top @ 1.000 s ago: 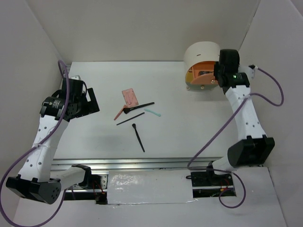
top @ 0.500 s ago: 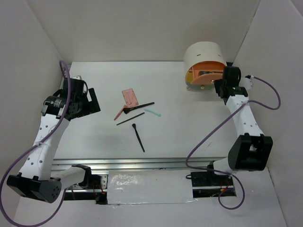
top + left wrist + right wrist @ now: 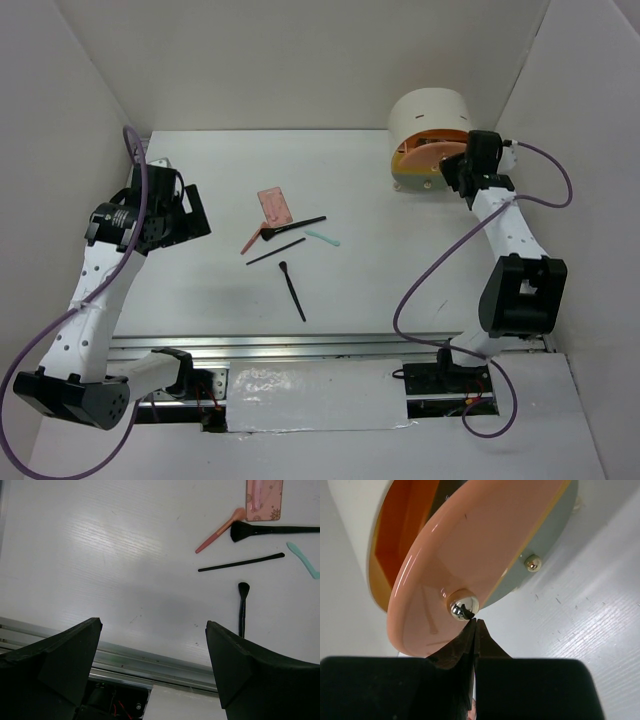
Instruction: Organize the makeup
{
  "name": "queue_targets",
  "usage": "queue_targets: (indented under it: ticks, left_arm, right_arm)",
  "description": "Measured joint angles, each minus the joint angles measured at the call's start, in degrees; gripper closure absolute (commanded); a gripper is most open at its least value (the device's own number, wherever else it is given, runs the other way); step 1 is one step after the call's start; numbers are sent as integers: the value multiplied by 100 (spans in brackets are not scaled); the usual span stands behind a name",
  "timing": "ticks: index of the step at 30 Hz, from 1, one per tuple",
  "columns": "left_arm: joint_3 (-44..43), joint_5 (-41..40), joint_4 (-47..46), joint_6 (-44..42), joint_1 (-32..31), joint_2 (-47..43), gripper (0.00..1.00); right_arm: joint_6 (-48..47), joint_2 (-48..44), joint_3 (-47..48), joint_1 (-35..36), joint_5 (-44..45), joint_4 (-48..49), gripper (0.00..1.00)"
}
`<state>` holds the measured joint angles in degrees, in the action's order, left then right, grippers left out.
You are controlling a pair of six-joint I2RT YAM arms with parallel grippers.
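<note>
The makeup lies mid-table: a pink palette (image 3: 273, 207), a red-handled brush (image 3: 254, 238), a black brush (image 3: 297, 226), a thin black pencil (image 3: 276, 251), a mint stick (image 3: 322, 238) and another black brush (image 3: 292, 290). The left wrist view shows the palette (image 3: 264, 499), red-handled brush (image 3: 220, 530), pencil (image 3: 241, 562) and mint stick (image 3: 303, 560). My left gripper (image 3: 192, 215) (image 3: 152, 625) is open and empty, left of them. My right gripper (image 3: 457, 172) (image 3: 476, 622) is shut and empty, its tips touching the silver knob (image 3: 463, 604) of the peach drawer front (image 3: 480, 550). No silver-grey case shows.
The round cream drawer unit (image 3: 432, 125) stands at the back right; its peach drawer stands ajar, with orange inside (image 3: 395, 545) showing. White walls close in the table on three sides. A metal rail (image 3: 300, 345) runs along the near edge.
My right gripper has come off the top of the drawer unit to its right front. The peach drawer has closed part of the way and some of its dark contents still show. The left arm is still.
</note>
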<state>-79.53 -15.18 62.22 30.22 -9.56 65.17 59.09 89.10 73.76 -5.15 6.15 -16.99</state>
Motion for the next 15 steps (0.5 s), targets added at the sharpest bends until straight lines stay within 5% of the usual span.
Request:
queue_targets:
  ticks: [15]
  left_arm:
    - [-26,-197,35,2,0,90,1]
  right_arm:
    - [-20,870,723,-15,-334,205,99]
